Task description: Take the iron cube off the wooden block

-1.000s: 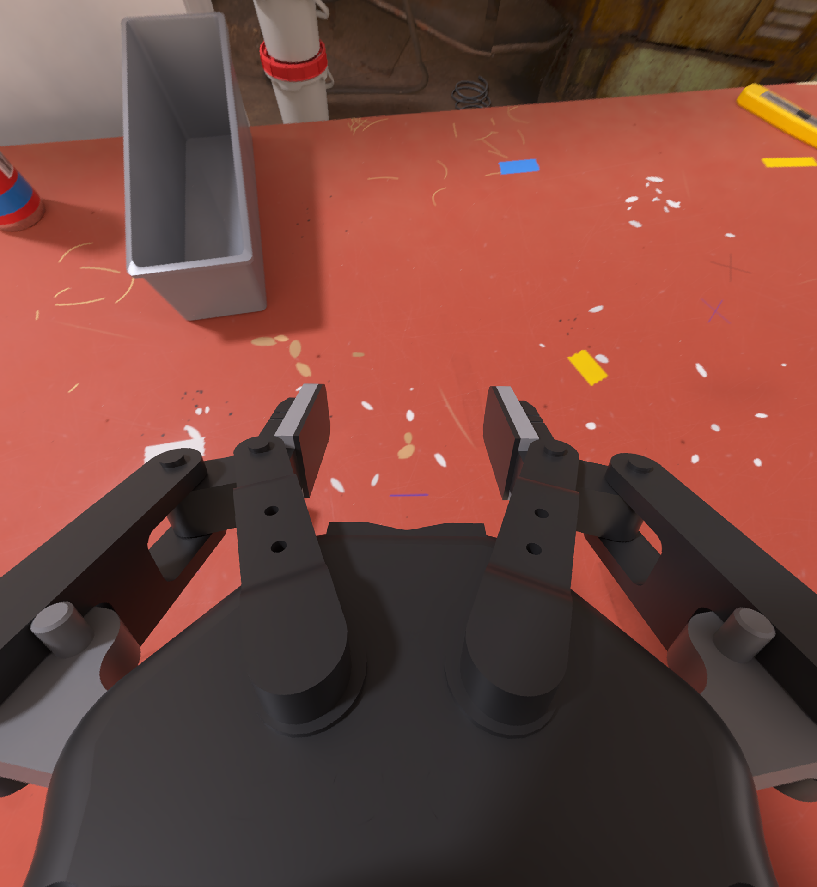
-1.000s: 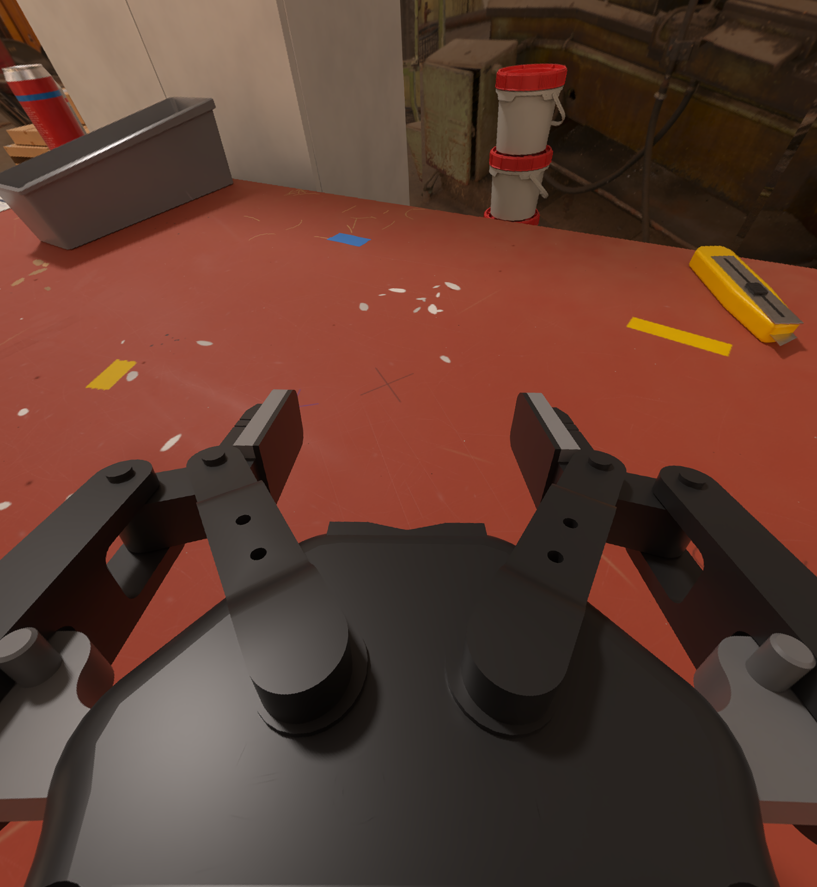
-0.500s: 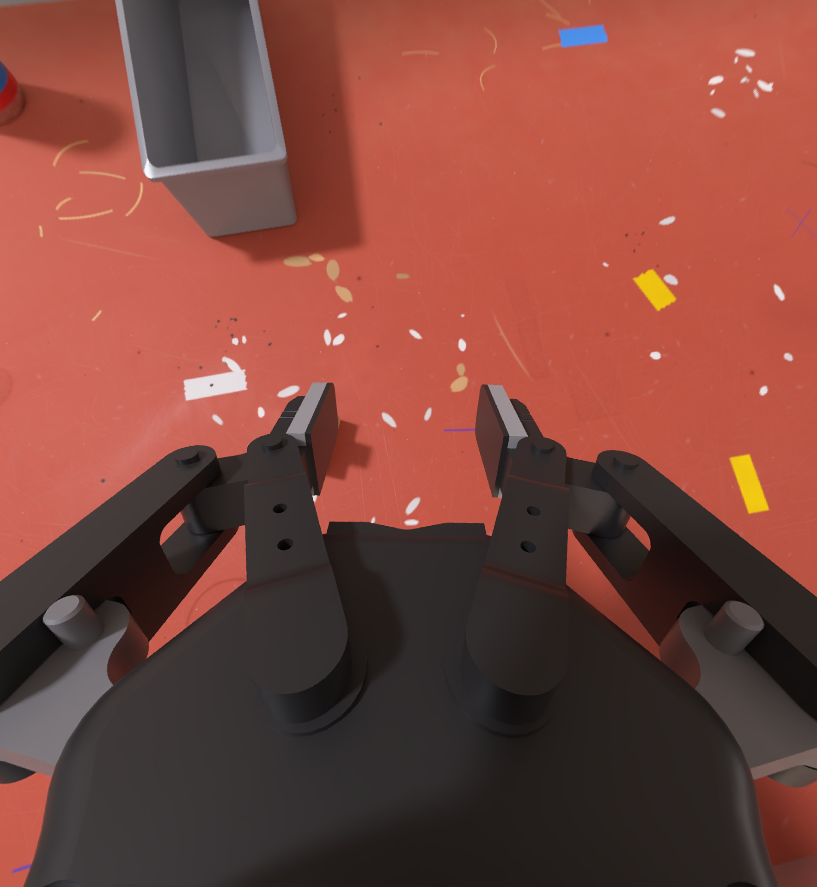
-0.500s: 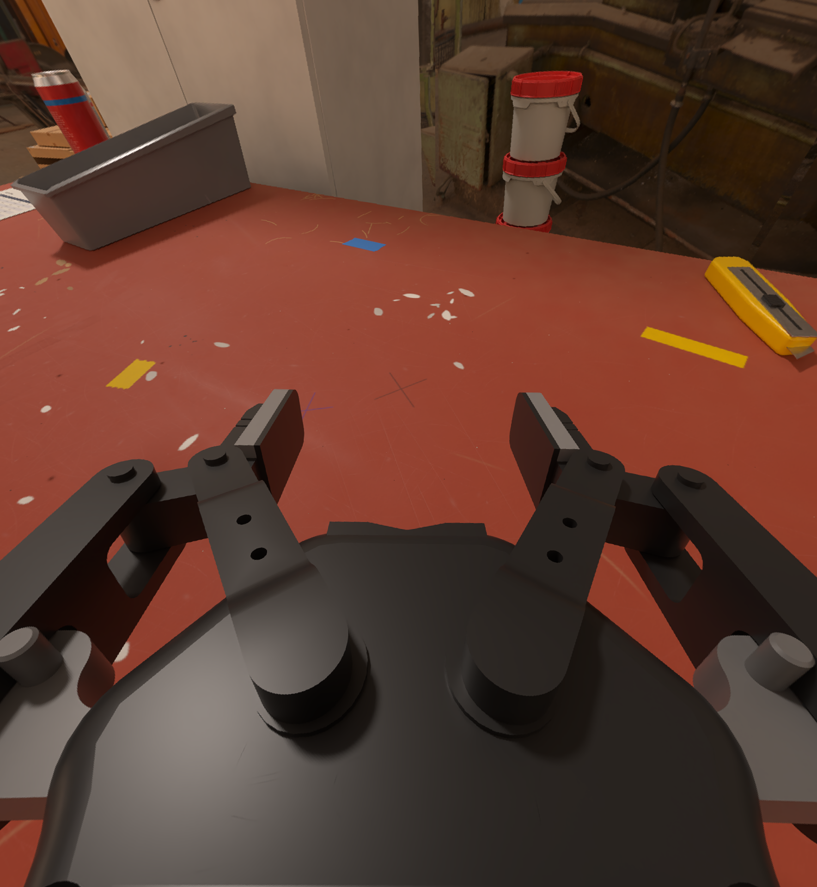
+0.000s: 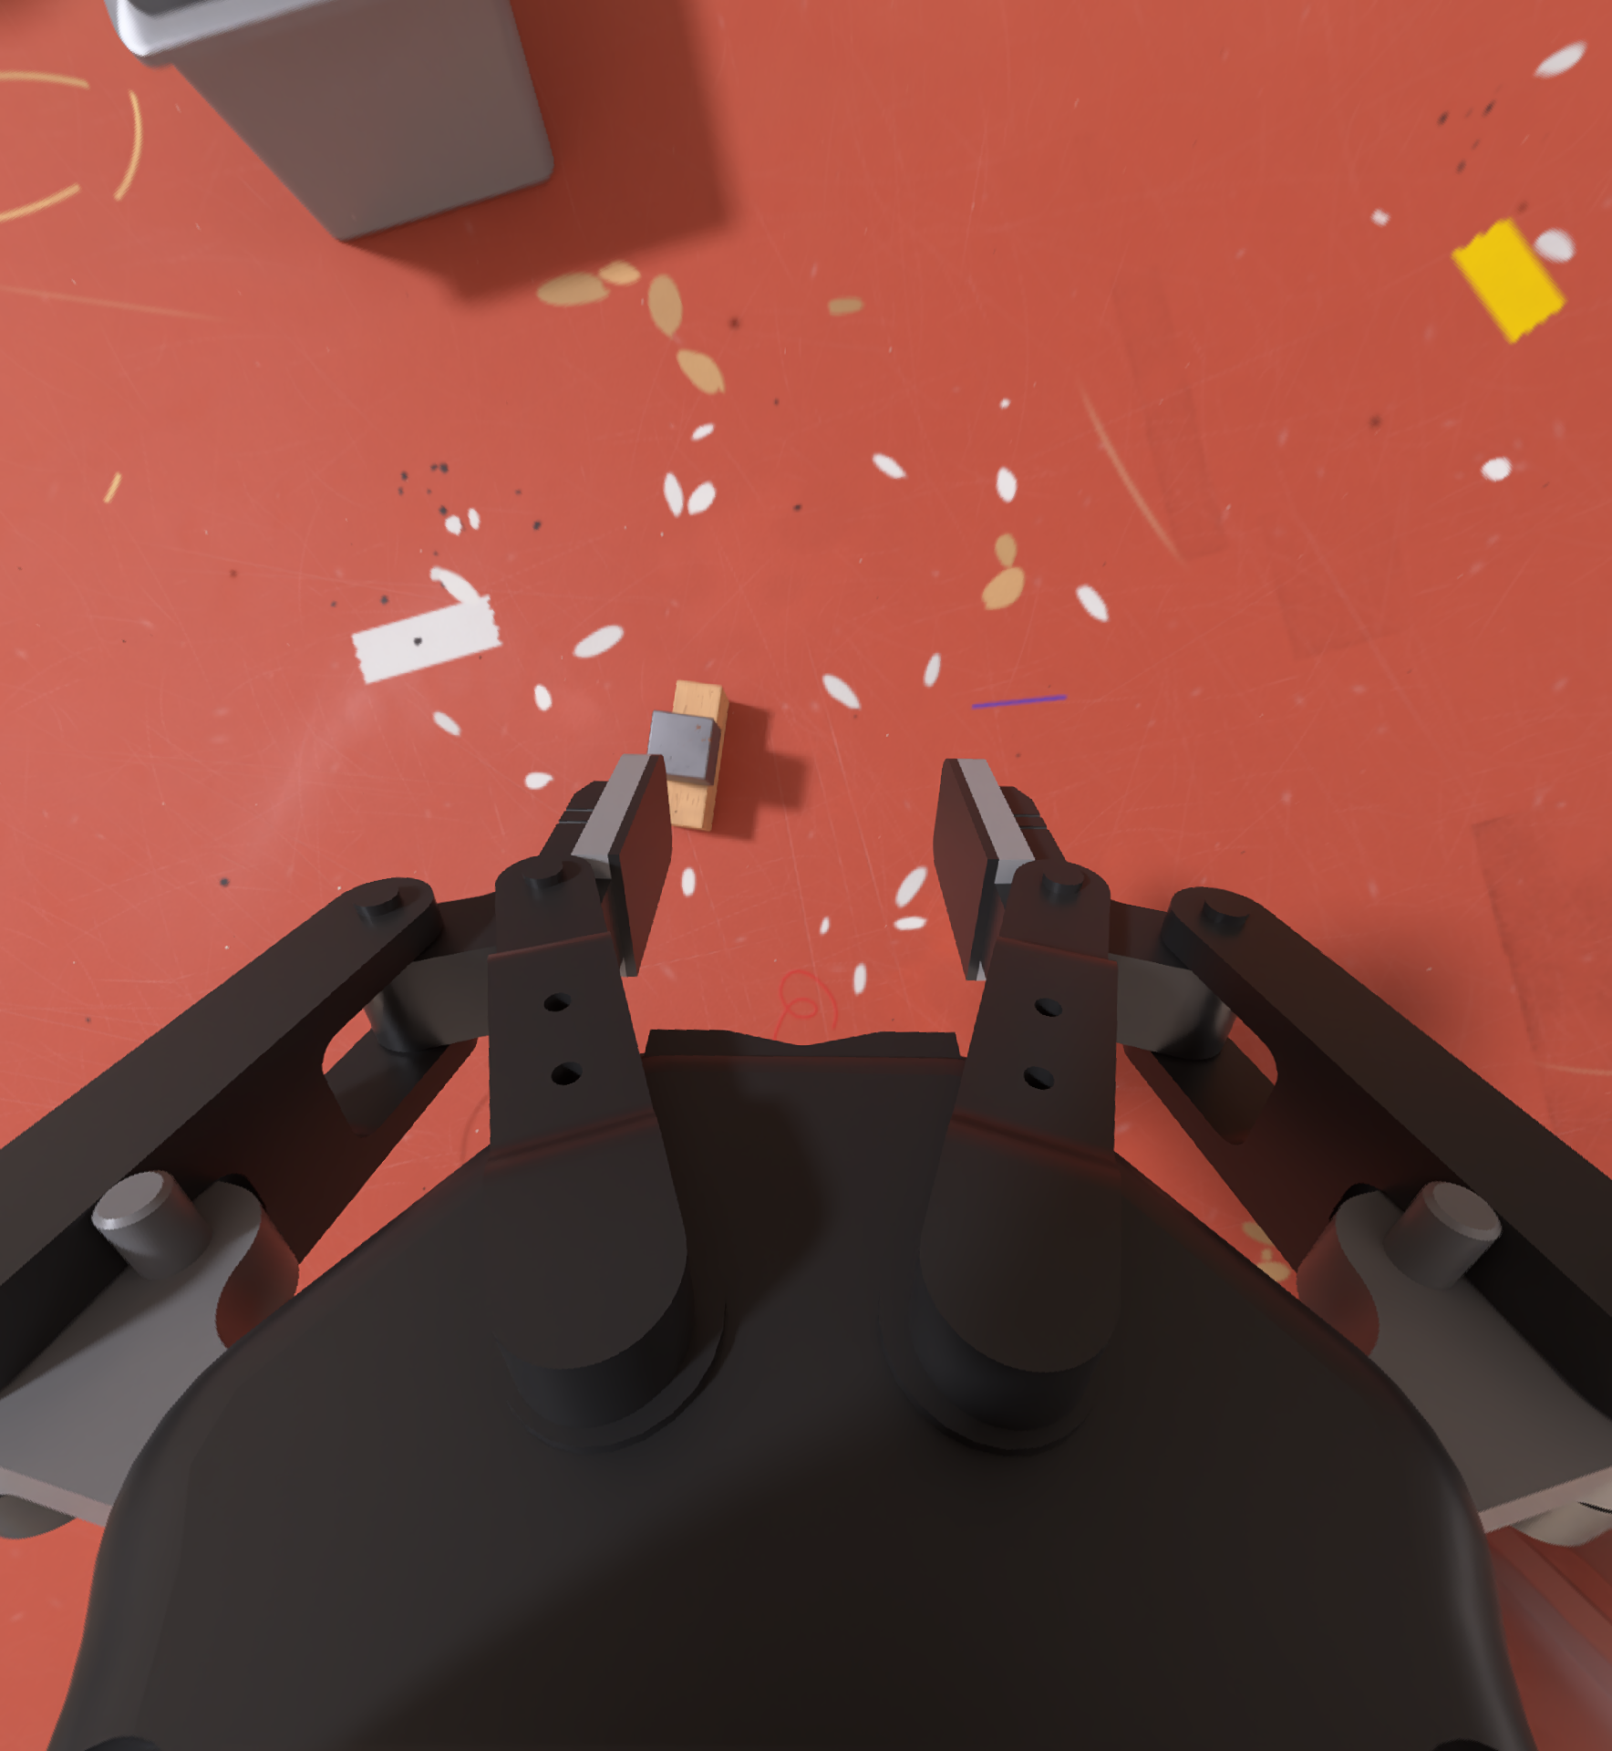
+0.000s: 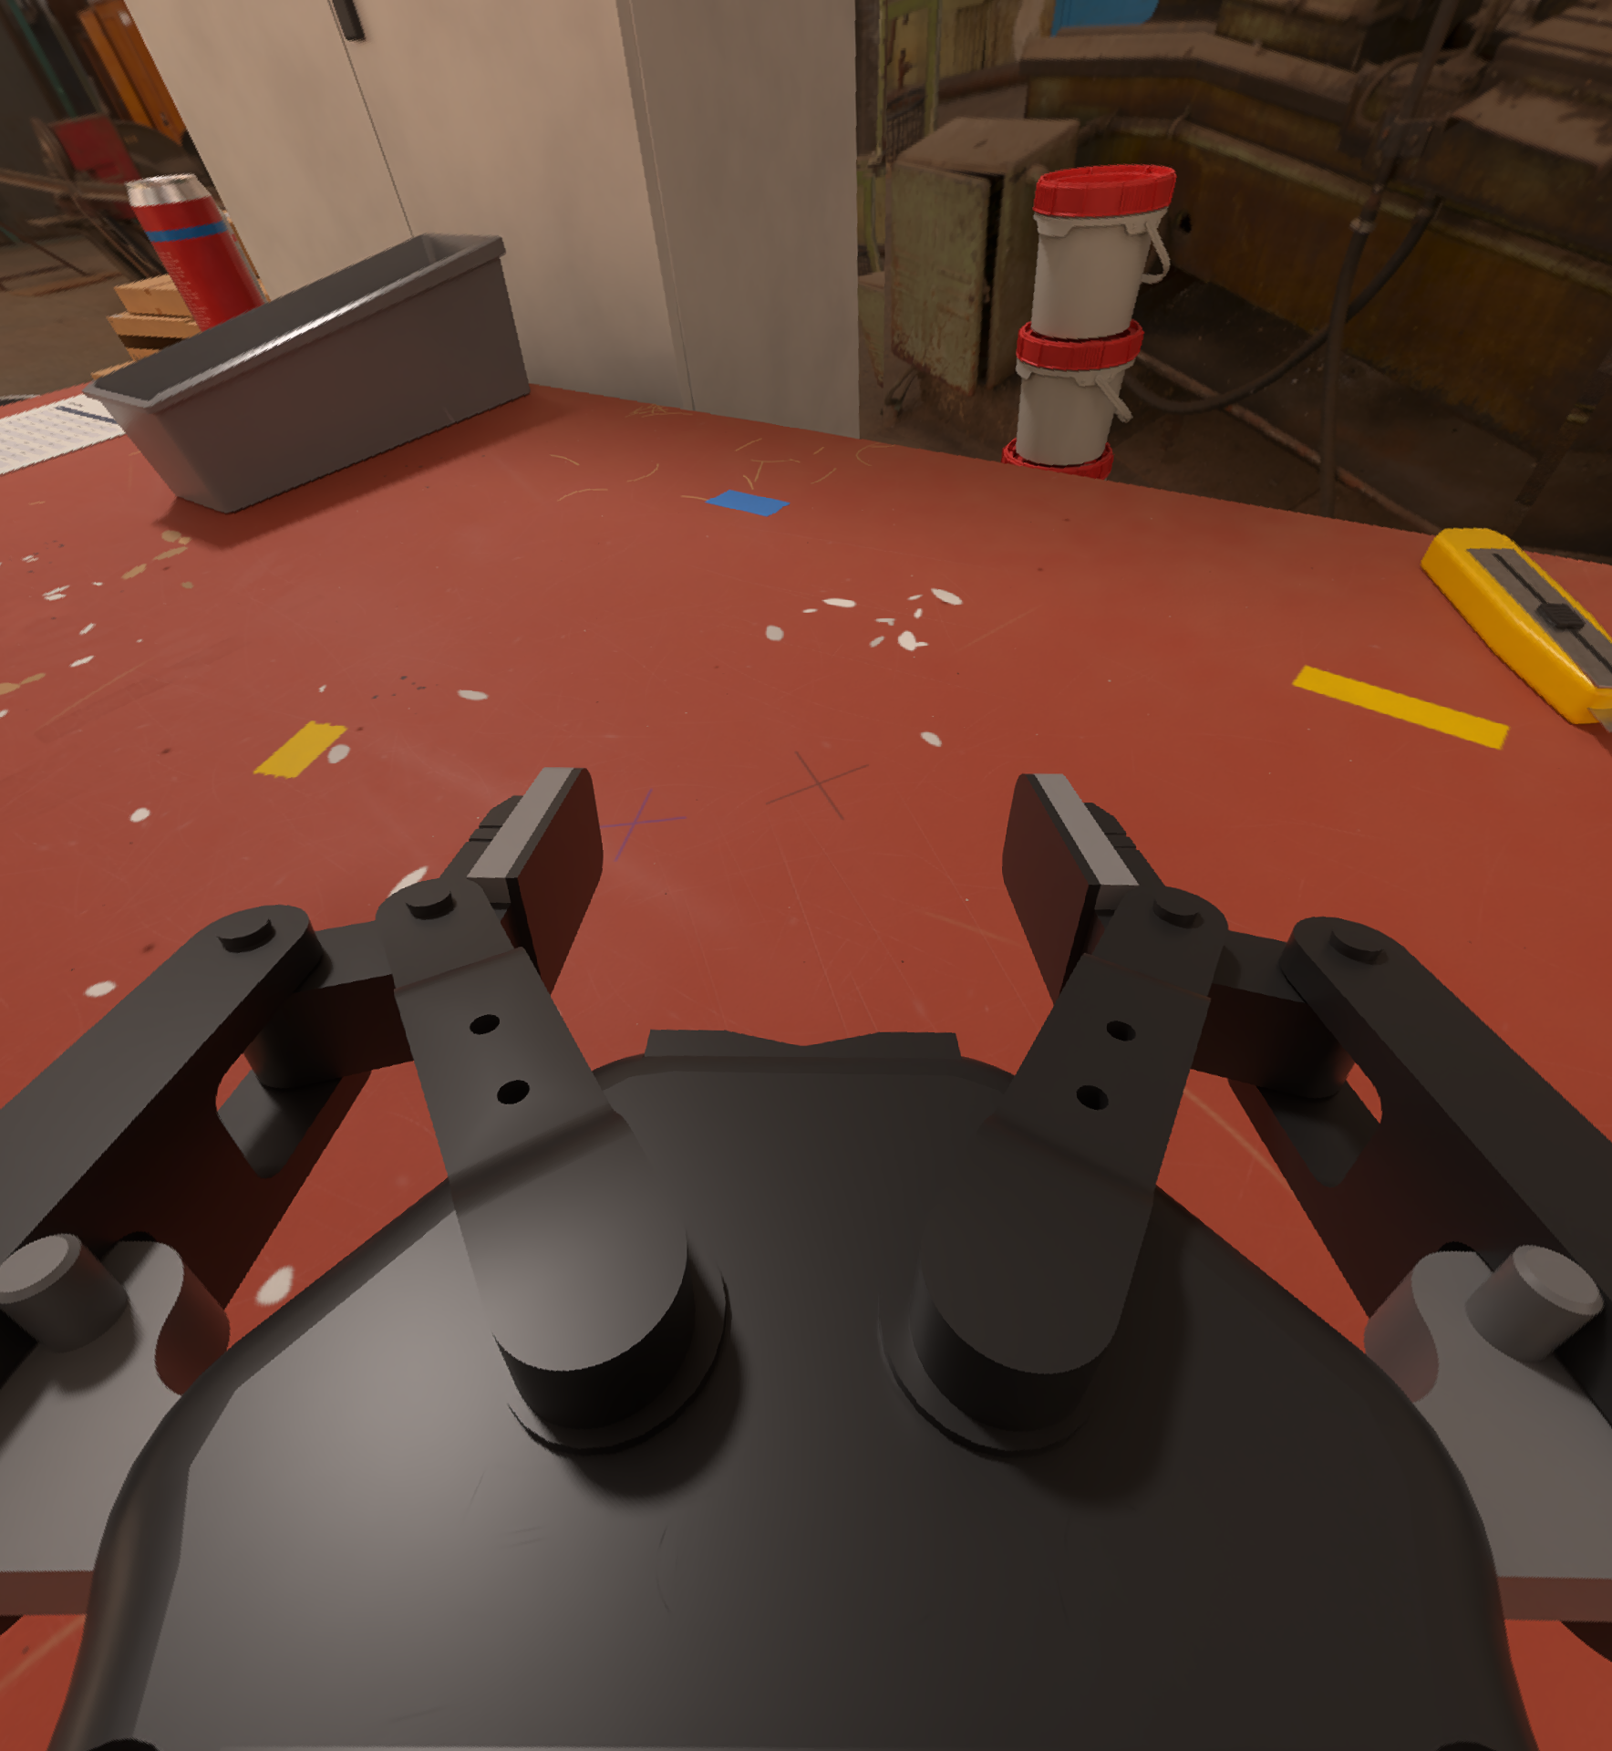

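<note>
One iron cube point(image 5: 684, 745) atop one wooden block point(image 5: 700, 758) on my table point(image 5: 1162, 568), my left gripper point(image 5: 800, 815) wide, my right gripper point(image 6: 802, 834) wide, both empty, one grey bin point(image 6: 319, 374)

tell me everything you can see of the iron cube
The iron cube is a small, dull grey metallic block with a plain, slightly darker side face. It sits flat on the middle of the wooden block, which lies on the red table and sticks out beyond it at both ends. Only the wood touches it. It lies just past the fingertip of the open left end effector, off-centre from the gap. The right wrist view does not show it.
</note>
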Controlling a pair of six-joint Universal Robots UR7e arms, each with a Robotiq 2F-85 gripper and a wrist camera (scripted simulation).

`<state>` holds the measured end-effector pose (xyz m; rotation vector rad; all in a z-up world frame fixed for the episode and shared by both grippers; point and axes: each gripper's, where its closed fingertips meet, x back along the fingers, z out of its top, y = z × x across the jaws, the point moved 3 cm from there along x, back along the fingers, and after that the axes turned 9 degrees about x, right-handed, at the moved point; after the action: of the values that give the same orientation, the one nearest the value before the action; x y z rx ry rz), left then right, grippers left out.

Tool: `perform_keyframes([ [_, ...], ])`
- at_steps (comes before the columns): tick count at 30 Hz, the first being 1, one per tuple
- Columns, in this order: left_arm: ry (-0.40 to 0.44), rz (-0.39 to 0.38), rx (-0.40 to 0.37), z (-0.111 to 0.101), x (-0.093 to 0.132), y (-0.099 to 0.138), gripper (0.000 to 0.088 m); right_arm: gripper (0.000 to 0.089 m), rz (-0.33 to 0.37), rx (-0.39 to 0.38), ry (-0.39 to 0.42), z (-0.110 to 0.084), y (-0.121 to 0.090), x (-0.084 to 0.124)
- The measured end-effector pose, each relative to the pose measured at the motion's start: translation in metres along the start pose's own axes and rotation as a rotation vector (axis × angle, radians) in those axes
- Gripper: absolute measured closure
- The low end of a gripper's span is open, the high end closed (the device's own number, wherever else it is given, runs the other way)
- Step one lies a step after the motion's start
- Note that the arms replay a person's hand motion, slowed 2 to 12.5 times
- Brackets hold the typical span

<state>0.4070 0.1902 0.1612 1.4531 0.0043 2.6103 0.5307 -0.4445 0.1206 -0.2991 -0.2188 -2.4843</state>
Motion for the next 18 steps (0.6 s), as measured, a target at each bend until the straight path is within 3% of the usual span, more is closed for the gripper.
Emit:
perform_keyframes([
  [18,-0.185,0.049,-0.096,-0.013,-0.033,-0.016,0.0416,0.0158,0.022,0.014,-0.001,-0.001,-0.005,-0.002],
])
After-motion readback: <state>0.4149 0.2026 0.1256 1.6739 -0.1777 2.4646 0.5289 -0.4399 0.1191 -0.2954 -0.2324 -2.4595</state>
